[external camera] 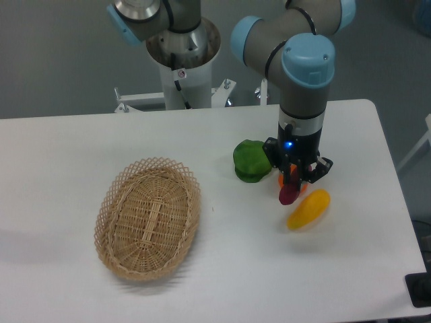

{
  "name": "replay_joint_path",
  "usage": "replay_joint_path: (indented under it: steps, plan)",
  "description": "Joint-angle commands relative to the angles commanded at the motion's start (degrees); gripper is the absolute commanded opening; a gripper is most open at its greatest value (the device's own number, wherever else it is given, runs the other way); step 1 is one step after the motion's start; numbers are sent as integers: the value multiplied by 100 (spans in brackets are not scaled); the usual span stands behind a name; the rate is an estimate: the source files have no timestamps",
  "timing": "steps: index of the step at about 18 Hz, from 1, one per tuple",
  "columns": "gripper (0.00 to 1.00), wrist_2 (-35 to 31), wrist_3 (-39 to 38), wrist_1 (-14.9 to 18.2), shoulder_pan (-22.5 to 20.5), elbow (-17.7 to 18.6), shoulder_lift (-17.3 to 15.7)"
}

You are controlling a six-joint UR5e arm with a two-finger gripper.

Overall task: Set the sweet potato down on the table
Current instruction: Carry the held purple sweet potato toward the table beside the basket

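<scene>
The magenta-purple sweet potato (pixel 289 194) hangs end-down between the fingers of my gripper (pixel 293 182), well above the white table (pixel 222 269). Its lower tip does not touch the tabletop. The gripper is shut on it, right of the table's centre. The tuber's upper part is hidden by the fingers.
A yellow-orange oblong fruit (pixel 309 208) lies just right of and below the gripper. A round orange (pixel 284 180) is mostly hidden behind the gripper. A green pepper (pixel 252 160) sits to its left. An oval wicker basket (pixel 149 217) stands at the left.
</scene>
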State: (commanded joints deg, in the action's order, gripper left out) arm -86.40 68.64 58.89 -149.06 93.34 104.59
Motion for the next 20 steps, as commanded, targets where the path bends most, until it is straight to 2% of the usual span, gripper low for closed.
replay_joint_path:
  steps: [12,14,17,20]
  plan:
    - [30,-18,-149,-9,44,17,114]
    - [30,-18,-350,-166,61,17,176]
    - [30,-18,-710,-237,158,17,290]
    - [30,-18,-1255,-605,368,26,518]
